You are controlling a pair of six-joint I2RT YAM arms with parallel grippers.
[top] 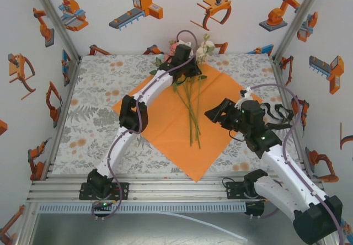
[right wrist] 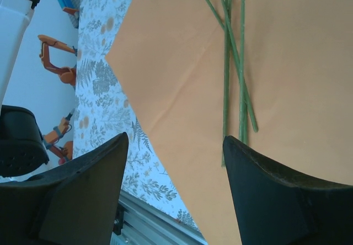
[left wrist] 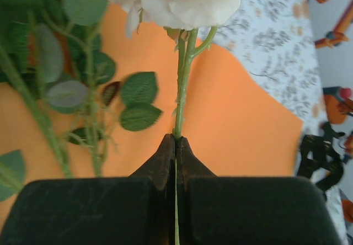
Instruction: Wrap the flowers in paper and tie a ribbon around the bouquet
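Flowers (top: pixel 194 126): lying on the paper, long axis 12 to 6 o'clock, blooms at 12, cut ends at 6
Look: cream and pink heads, green leaves, thin green stems crossing slightly
Paper (top: pixel 160 126): orange, flat, set as a diamond
Left gripper (left wrist: pixel 175 141): clamped on a cream bloom's stem
Right gripper (right wrist: pixel 176 145): jaws wide, nothing held, at 3 o'clock of the stems

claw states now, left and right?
Left claw: closed on a flower stem.
Right claw: open, holding nothing, above the paper.
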